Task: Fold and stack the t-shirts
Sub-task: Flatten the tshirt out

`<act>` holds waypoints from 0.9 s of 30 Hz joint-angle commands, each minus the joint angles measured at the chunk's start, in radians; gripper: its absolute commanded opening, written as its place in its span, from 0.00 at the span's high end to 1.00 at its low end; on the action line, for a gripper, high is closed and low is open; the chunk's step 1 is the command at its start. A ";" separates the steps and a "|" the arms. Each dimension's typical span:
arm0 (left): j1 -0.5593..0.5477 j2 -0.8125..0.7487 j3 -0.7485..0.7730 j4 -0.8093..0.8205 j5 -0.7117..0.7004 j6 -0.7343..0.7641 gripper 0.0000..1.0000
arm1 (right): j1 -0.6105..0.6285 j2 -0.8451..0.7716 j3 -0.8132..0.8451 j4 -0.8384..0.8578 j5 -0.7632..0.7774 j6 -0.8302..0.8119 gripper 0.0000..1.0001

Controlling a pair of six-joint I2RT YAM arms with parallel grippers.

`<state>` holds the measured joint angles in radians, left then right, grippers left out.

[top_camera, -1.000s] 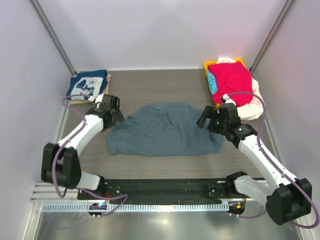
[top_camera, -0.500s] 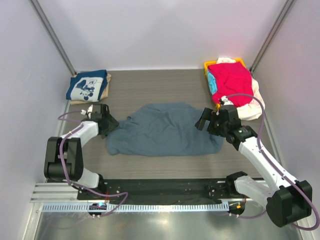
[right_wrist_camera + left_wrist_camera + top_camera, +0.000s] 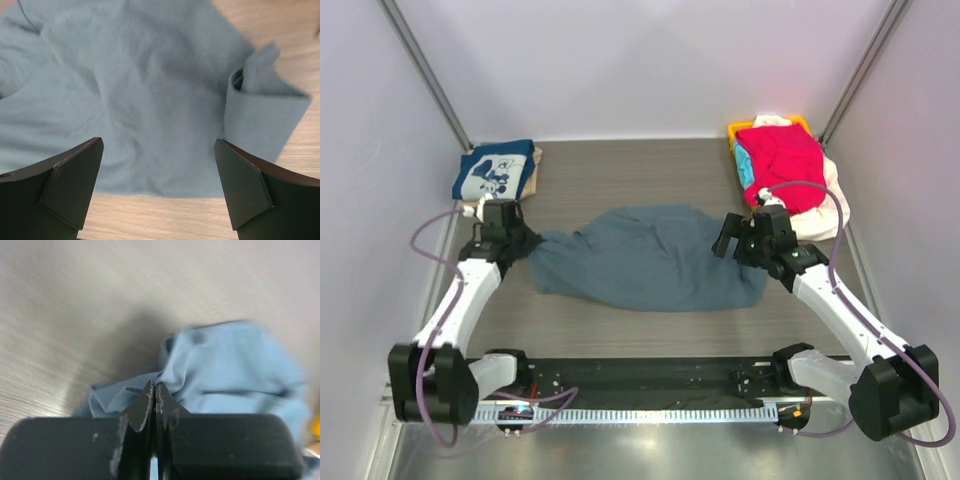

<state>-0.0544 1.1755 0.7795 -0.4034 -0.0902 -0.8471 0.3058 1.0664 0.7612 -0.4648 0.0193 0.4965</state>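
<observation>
Folded tees (image 3: 498,172) sit upper left. The blue-grey tee (image 3: 650,258) lies crumpled mid-frame; left gripper (image 3: 155,386) pinches its edge, right gripper (image 3: 157,143) spread wide. More tees (image 3: 782,160) wait upper right.

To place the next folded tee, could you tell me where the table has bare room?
Bare table lies at the back, between the navy tee and the yellow basket, and in front, between the blue-grey shirt and the black rail. The right rear is crowded with heaped tees.

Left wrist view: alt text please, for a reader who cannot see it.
The left gripper, jaws shut, pinches a fold at the edge of the crumpled blue-grey t-shirt. Pale wood-grain table fills the blurred background.
</observation>
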 commanded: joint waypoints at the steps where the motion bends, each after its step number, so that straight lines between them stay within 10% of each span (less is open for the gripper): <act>1: 0.002 -0.174 0.167 -0.190 -0.048 0.091 1.00 | 0.003 0.003 0.093 0.017 0.074 -0.032 0.00; 16: 0.002 -0.338 0.170 -0.394 0.076 0.368 0.87 | 0.001 0.213 0.121 0.127 0.097 -0.001 0.05; 27: 0.002 -0.304 0.162 -0.407 0.049 0.361 0.85 | 0.001 0.676 0.498 0.173 0.021 -0.042 0.12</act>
<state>-0.0544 0.8806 0.9279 -0.8062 -0.0204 -0.5045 0.3058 1.6650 1.1336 -0.3473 0.0708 0.4725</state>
